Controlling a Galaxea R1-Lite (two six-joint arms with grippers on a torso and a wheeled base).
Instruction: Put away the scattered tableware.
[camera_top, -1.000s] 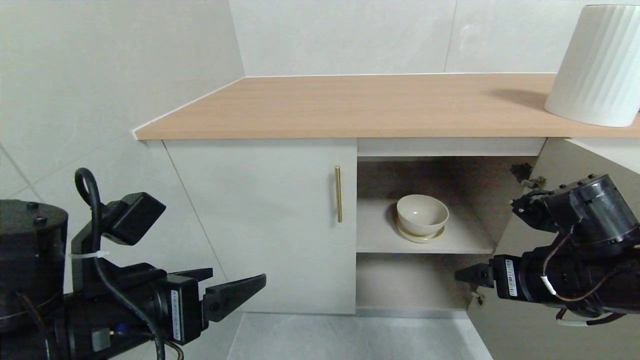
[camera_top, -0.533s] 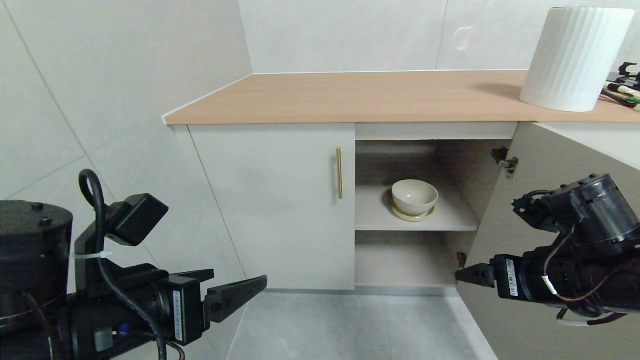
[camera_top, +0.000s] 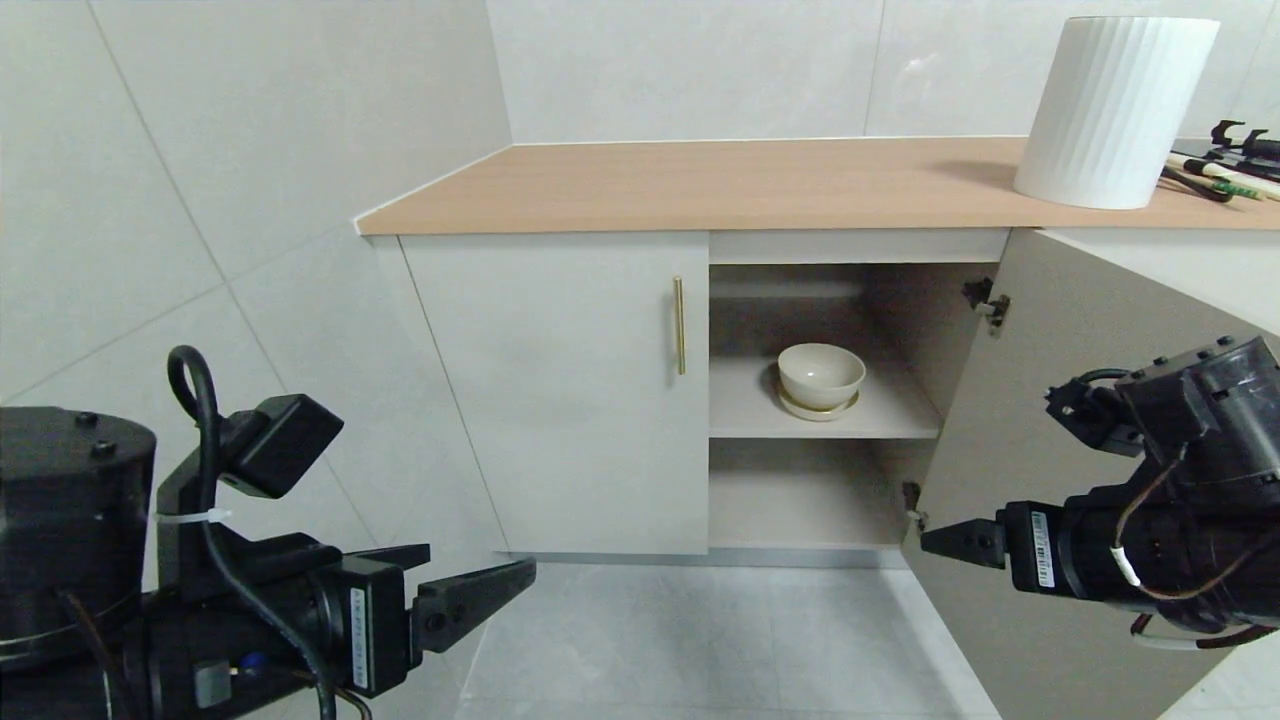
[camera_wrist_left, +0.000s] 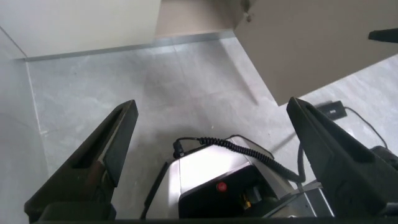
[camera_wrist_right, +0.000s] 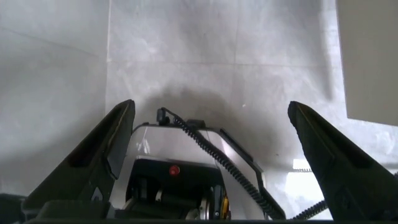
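Left gripper (camera_top: 468, 568) and right gripper (camera_wrist_right: 211, 130) hang low, jaws of both spread wide. Ahead and above, between them, the open cabinet (camera_top: 560, 400) holds a cream bowl (camera_top: 821, 372) on a small plate (camera_top: 818, 409), upper shelf (camera_top: 890, 415). Farther, a white ribbed container (camera_top: 1110, 110) tops the counter (camera_top: 700, 185).

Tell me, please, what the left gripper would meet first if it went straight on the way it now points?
Probably the grey tiled floor: the left gripper, open, aims down at it. The open pale cabinet door stands off to one side; depth is hard to judge.
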